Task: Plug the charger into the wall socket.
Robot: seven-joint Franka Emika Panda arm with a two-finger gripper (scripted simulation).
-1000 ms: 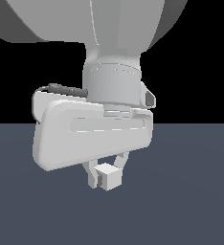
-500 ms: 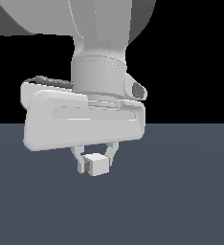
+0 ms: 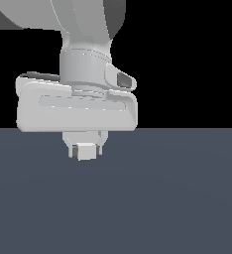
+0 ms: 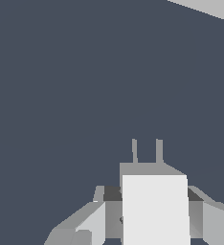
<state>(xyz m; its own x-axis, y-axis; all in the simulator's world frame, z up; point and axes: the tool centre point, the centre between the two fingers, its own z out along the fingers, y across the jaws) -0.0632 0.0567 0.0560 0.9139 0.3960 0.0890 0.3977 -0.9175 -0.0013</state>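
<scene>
I have the gripper (image 3: pixel 85 149) closed on the charger (image 3: pixel 87 152), one finger (image 3: pixel 68 147) pressed to each side of the block with no gap showing. In the exterior view the charger sits just below the hand, tucked between the fingertips and clear of the dark floor (image 3: pixel 162 198) beneath it.

From the wrist view the charger (image 4: pixel 154 208) fills the space between the fingers (image 4: pixel 92 222), its broad pale face toward the camera. Two thin prongs (image 4: pixel 146 150) stand out of its far end, side by side and parallel, pointing level out to one side of the hand. I read the block's long axis as running the same way as the prongs, level, across the line of the fingers.

Ahead of the prongs I see only the dark floor (image 4: pixel 61 95). A pale strip (image 4: pixel 209 7) cuts across one corner of the wrist view, well apart from the charger; I cannot tell what it is. I see nothing between the prongs and that strip.
</scene>
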